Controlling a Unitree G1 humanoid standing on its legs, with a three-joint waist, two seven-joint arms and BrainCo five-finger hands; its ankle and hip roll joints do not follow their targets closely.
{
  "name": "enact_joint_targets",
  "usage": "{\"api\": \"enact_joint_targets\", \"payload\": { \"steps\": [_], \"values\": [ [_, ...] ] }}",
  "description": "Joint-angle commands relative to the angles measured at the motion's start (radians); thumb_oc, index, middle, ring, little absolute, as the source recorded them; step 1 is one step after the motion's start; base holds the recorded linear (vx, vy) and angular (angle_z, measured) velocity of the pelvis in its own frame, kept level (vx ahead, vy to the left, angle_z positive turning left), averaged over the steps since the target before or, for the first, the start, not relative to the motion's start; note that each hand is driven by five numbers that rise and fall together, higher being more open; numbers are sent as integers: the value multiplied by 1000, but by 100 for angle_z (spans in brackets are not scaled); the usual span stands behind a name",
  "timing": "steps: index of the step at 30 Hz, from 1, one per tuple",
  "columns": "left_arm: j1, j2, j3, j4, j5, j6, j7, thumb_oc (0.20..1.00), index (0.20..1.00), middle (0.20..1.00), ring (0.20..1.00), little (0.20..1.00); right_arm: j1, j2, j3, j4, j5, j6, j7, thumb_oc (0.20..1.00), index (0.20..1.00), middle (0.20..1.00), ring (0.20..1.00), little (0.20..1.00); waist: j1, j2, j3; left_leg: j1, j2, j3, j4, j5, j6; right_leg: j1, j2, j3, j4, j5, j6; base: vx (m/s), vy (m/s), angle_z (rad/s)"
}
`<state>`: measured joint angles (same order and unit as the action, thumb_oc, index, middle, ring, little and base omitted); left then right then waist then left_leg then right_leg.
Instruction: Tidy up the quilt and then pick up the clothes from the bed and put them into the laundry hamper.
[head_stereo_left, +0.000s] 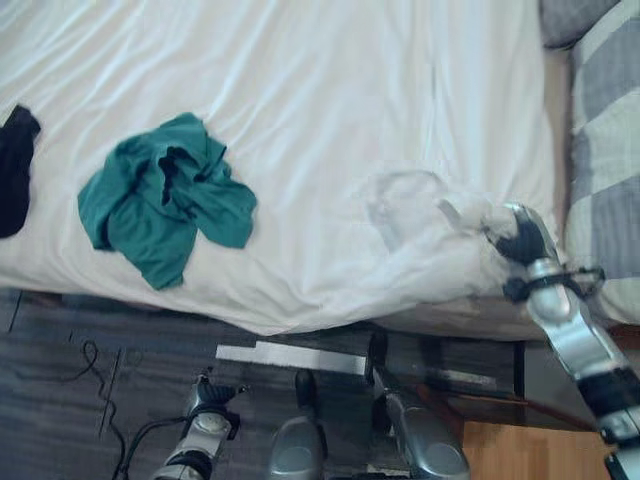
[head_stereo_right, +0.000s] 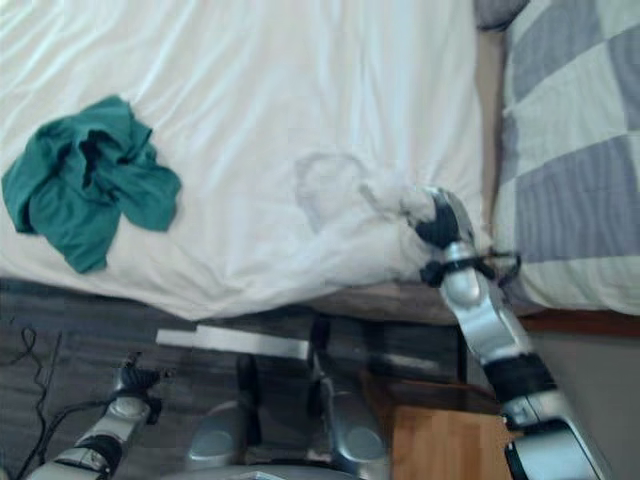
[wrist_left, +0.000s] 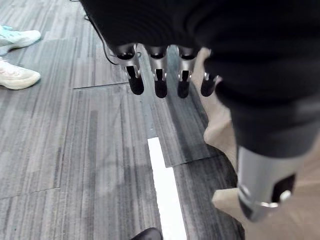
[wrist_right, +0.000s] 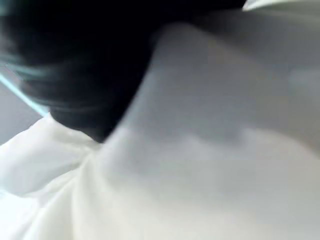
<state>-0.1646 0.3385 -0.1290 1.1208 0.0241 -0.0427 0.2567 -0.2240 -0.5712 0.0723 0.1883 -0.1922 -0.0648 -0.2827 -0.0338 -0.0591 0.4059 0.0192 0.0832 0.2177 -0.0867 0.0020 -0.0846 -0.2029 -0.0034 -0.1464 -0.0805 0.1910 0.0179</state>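
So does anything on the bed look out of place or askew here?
The green garment lies crumpled on the white quilt, a black one at its edge. The quilt bunches where the right hand meets it.

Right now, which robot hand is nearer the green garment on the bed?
Left. The left robot hand hangs over the floor below the bed edge, short of the green garment. The right robot hand is in the white quilt, further away.

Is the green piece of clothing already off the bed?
No, the green garment lies crumpled on the white quilt, apart from both hands.
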Motion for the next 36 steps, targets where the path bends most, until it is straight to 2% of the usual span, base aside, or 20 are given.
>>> {"api": "enact_joint_targets", "payload": {
  "steps": [1,4,5,8,12,14,17,19,20,21,23,25,26,27,28,29,30,31,35,36],
  "values": [
    [0,26,-14,48,36,3,-3,1000,1000,1000,1000,1000,23,30,-34,24,83,-32,-35,1000,1000,1000,1000,1000,-27,-13,-107,-37,39,-34,26,-52,10,42,-173,51,122,-186,160,37,205,-24],
    [5,-3,-9,57,14,17,-3,1000,1000,1000,1000,1000,143,194,-149,124,286,-54,-80,1000,1000,1000,1000,1000,-67,-21,-136,8,23,-14,15,-66,22,71,-187,65,105,-169,175,24,257,-23],
    [1,-24,-9,79,-15,33,12,1000,1000,1000,1000,1000,221,327,-250,261,472,-67,-143,1000,1000,1000,1000,1000,-100,-26,-159,39,13,1,9,-83,30,91,-198,74,98,-161,189,19,251,-40],
    [8,-27,-1,91,-26,49,17,1000,1000,1000,1000,1000,280,384,-321,383,560,-43,-196,1000,1000,1000,1000,1000,-115,-33,-188,53,3,7,1,-91,37,100,-210,76,94,-149,203,35,185,-14],
    [24,-17,7,81,-19,54,17,1000,1000,1000,1000,1000,306,346,-368,432,478,5,-258,1000,1000,1000,1000,1000,-120,-40,-192,67,-11,5,-1,-102,49,104,-223,78,104,-138,218,-5,150,3],
    [41,1,17,65,-5,50,13,1000,1000,1000,1000,1000,306,274,-414,367,382,24,-325,1000,1000,1000,1000,1000,-116,-43,-173,77,-22,9,-1,-113,62,92,-234,74,141,-131,226,-56,141,-8],
    [50,2,27,67,5,48,14,1000,1000,1000,1000,1000,287,240,-422,269,303,25,-352,1000,1000,1000,1000,1000,-101,-40,-139,86,-24,24,-1,-113,68,68,-239,46,195,-125,226,-108,96,-39],
    [61,7,28,77,24,45,11,1000,1000,1000,1000,1000,259,215,-405,179,257,-2,-340,1000,1000,1000,1000,1000,-90,-35,-117,87,-19,33,0,-107,72,67,-225,12,243,-154,215,-94,30,-12],
    [66,14,26,83,34,44,4,1000,1000,1000,1000,1000,239,198,-372,132,245,-20,-312,429,429,429,429,429,-85,-31,-110,86,-16,34,4,-106,76,71,-203,13,275,-188,204,-88,37,1],
    [71,14,25,82,35,39,2,1000,1000,1000,1000,1000,219,184,-345,98,236,-38,-289,200,200,200,200,200,-79,-29,-106,81,-16,40,7,-97,76,72,-183,18,290,-211,192,-65,35,-5],
    [75,5,18,81,41,37,-5,1000,1000,1000,1000,1000,158,155,-259,20,193,-65,-229,200,200,200,200,200,-53,-34,-102,70,-20,46,23,-96,74,88,-163,3,284,-248,168,-31,-24,-31],
    [71,2,19,81,52,37,-12,1000,1000,1000,1000,1000,106,151,-192,-47,178,-86,-179,200,200,200,200,200,-31,-40,-105,43,-23,38,55,-96,72,105,-157,0,245,-252,149,35,-92,-35],
    [76,-8,16,82,59,33,-13,1000,1000,1000,1000,1000,64,155,-106,-59,168,-94,-127,200,200,200,200,200,-14,-34,-112,19,-16,42,84,-103,68,104,-158,-4,217,-248,139,52,-71,-8],
    [76,-8,17,82,59,33,-13,1000,1000,1000,1000,1000,63,155,-105,-58,168,-95,-127,200,200,200,200,200,-14,-34,-114,15,-16,43,85,-101,67,101,-157,-4,214,-243,138,-30,-113,0],
    [61,-26,-8,67,51,30,2,1000,1000,1000,1000,1000,-2,163,6,-9,140,-85,-101,200,200,200,200,200,0,-28,-78,-37,-8,30,168,-116,63,84,-162,-6,217,-242,126,-74,-66,-2],
    [60,-26,-7,68,51,30,2,1000,1000,1000,1000,1000,-5,163,7,-6,140,-86,-102,200,200,200,200,200,-2,-28,-80,-43,-8,30,169,-114,63,80,-162,-6,215,-238,126,-192,-99,5],
    [36,-33,-27,41,30,22,20,1000,1000,1000,1000,1000,-54,179,75,73,122,-64,-96,200,200,200,200,200,7,-19,-34,-114,3,17,255,-129,59,32,-167,-3,254,-242,115,-138,-38,18],
    [35,-32,-27,42,30,22,20,1000,1000,1000,1000,1000,-56,179,76,74,123,-65,-96,200,200,200,200,200,7,-20,-37,-120,3,17,255,-127,59,27,-167,-2,253,-239,114,-236,-47,28],
    [-24,-40,-53,21,-14,13,45,1000,1000,1000,1000,1000,-81,249,140,298,155,-32,-94,200,200,200,200,200,6,0,15,-223,20,4,362,-152,58,-67,-180,4,342,-252,104,-105,9,13],
    [-39,-37,-55,26,-22,13,47,1000,1000,1000,1000,1000,-52,285,148,432,170,-12,-86,200,200,200,200,200,1,4,19,-242,23,3,378,-158,62,-91,-186,11,361,-252,104,-62,27,-3]
  ]
}}
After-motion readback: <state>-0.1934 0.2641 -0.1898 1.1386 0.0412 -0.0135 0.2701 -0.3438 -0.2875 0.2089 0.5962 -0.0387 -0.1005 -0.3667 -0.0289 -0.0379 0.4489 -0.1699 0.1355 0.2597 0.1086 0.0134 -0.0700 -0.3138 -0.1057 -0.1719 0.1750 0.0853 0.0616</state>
